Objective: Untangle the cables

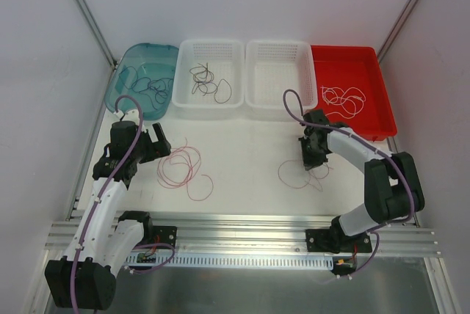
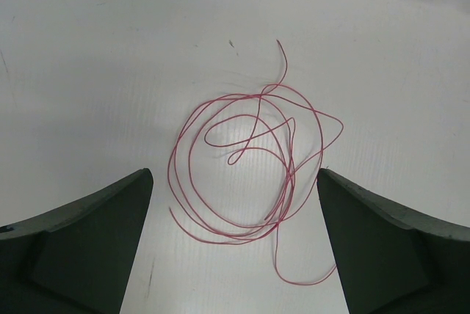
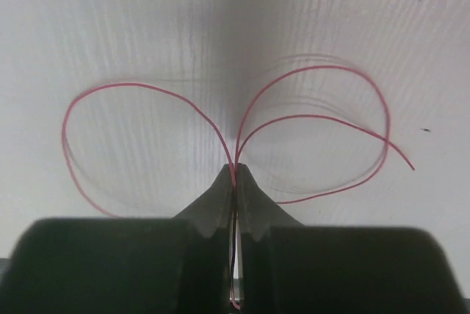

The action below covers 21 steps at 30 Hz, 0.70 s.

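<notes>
A red/pink cable (image 1: 182, 169) lies in loose coils on the white table, right of my left gripper (image 1: 156, 144). In the left wrist view the same coil (image 2: 250, 160) lies between and beyond my wide-open fingers (image 2: 95, 233), untouched. My right gripper (image 1: 311, 158) is shut on a second red/pink cable (image 1: 297, 174); in the right wrist view its loops (image 3: 294, 108) spread left and right from the pinched tips (image 3: 235, 171). Dark cables lie in the teal bin (image 1: 150, 85), brown/black ones in the left white basket (image 1: 209, 83), white ones in the red tray (image 1: 344, 100).
Four containers line the back: teal bin (image 1: 131, 63), white basket (image 1: 183, 97), a second white basket (image 1: 253, 101) with no cable visible in it, red tray (image 1: 374, 79). An aluminium rail (image 1: 242, 229) runs along the near edge. Walls stand on both sides.
</notes>
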Motion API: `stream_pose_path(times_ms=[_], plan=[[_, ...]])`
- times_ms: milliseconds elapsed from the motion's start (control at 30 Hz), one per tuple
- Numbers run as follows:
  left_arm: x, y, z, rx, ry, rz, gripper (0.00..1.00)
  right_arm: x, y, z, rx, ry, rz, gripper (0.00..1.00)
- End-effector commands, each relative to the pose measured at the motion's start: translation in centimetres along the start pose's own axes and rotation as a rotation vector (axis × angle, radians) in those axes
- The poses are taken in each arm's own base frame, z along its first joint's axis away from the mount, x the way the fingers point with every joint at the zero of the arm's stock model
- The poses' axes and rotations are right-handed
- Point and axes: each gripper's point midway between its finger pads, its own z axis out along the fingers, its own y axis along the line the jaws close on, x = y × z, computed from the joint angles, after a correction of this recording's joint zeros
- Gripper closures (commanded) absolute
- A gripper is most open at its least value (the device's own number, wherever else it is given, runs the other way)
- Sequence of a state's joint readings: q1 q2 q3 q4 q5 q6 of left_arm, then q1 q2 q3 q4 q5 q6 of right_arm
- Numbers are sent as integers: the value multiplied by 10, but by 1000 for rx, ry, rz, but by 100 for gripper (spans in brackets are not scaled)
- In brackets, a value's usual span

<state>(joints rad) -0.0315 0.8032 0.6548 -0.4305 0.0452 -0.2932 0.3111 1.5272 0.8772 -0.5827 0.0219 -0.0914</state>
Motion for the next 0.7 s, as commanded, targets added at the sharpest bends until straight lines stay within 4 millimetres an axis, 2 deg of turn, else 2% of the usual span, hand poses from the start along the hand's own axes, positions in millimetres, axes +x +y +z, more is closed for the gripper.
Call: stream_pose_path(times_ms=[0, 133, 167, 233, 267, 300, 367, 400, 467, 500, 533, 633, 667], plan=[[-3, -4, 1, 28, -16, 26, 4, -23, 12, -40, -31, -93, -38, 99], [-4, -4, 1, 28, -16, 26, 5, -48, 19, -86, -42, -206, -61, 99], [-3, -4, 2, 29, -14, 26, 4, -65, 25, -111, -57, -281, -66, 99], [-3, -4, 2, 28, -14, 26, 5, -74, 25, -138, -55, -325, -74, 99], [-4, -4, 1, 30, -15, 26, 5, -84, 28, -154, -59, -368, -84, 99], [-3, -4, 2, 32, -13, 26, 4, -99, 30, -181, -70, -436, -84, 99], [-3, -5, 2, 34, -12, 26, 4, -117, 34, -209, -82, -513, -93, 99], [-3, -5, 2, 33, -10, 26, 4, -135, 37, -238, -99, -602, -88, 99], [-3, -5, 2, 35, -11, 24, 4, -154, 40, -260, -105, -679, -82, 99], [-4, -6, 2, 37, -13, 25, 5, -169, 42, -269, -106, -725, -82, 99], [-2, -5, 3, 35, -7, 24, 5, -183, 42, -285, -104, -783, -75, 99], [-2, -6, 2, 41, -7, 23, 4, -224, 44, -299, -80, -887, -60, 99], [-2, -7, 2, 43, -6, 23, 5, -236, 43, -295, -73, -897, -50, 99]])
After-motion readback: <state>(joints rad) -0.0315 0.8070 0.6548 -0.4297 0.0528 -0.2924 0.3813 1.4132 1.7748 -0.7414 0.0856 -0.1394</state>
